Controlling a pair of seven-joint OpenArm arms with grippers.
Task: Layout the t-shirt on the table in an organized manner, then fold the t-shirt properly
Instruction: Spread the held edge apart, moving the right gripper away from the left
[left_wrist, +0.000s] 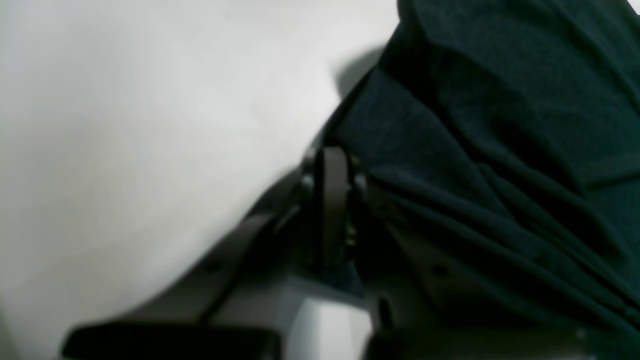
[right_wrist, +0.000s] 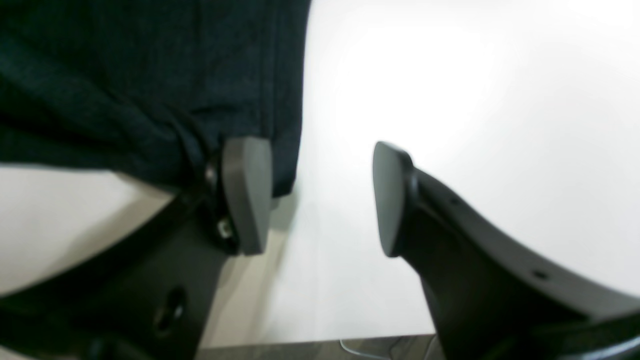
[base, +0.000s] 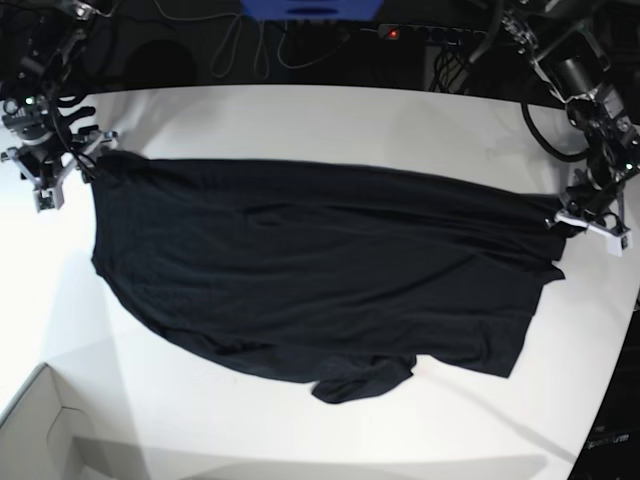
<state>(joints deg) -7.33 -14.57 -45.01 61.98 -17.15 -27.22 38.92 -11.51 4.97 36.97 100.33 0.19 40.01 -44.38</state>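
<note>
The black t-shirt (base: 320, 270) lies spread across the white table (base: 320, 110), stretched wide between the two arms, with a bunched fold at its front edge. At the base view's right, my left gripper (base: 568, 222) is shut on the shirt's corner. In the left wrist view its fingers (left_wrist: 332, 200) are pressed together against the fabric (left_wrist: 500, 125). My right gripper (base: 85, 165), at the left end of the shirt, is open. The right wrist view shows its jaws (right_wrist: 320, 200) wide apart, the cloth (right_wrist: 125, 85) draped against the left finger (right_wrist: 247, 195) only.
A white box corner (base: 40, 430) sits at the front left of the table. Cables, a power strip (base: 430, 33) and a blue object (base: 310, 8) lie beyond the far edge. The table's curved edge (base: 615, 380) runs close to the left arm.
</note>
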